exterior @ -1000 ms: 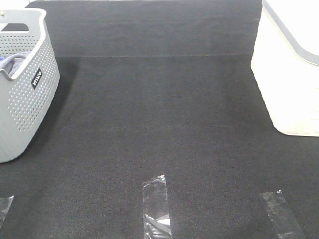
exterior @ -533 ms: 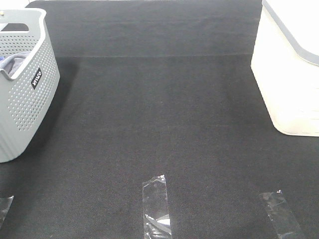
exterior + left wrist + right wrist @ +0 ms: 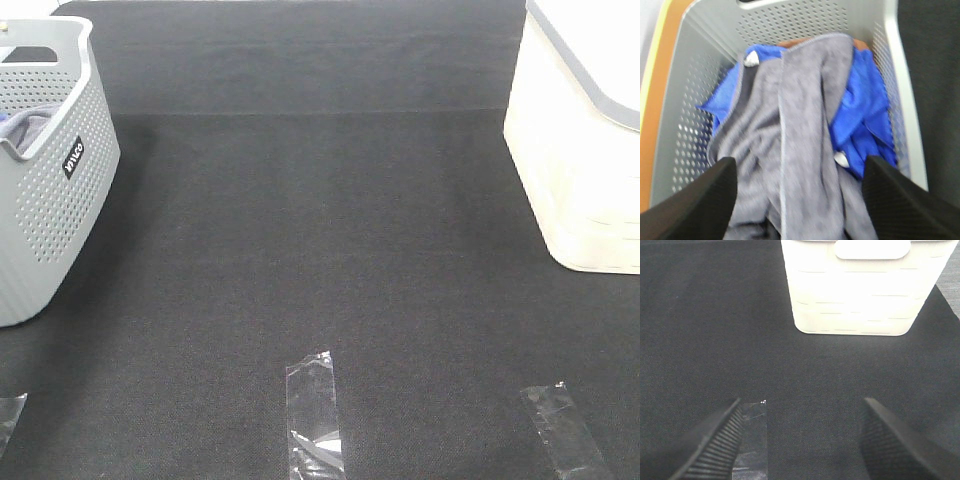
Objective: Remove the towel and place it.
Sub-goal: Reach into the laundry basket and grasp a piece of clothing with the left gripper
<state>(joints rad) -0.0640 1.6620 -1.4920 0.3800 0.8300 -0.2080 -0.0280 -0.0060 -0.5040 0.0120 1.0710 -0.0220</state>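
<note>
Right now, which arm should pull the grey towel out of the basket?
Left. The left gripper, open, hangs directly over the grey towel in the perforated basket. The right gripper faces the white bin, over the black mat.

You are at a rigged-up test table (image 3: 320, 250) of the kind found in a robotics lab, dressed for a laundry chore. A dark felt-like mat covers its whole top. Along the near edge, strips of clear tape (image 3: 312, 405) are stuck flat to the mat: one at the middle, one to the right, one at the left corner. On the left stands a grey perforated laundry basket (image 3: 55, 200) with a brand label on its side, holding the towel (image 3: 790, 140) and a blue cloth (image 3: 867, 110). On the right, toward the far side, stands a white plastic bin (image 3: 575, 180). The room beyond the table is out of frame, so you cannot tell more.
</note>
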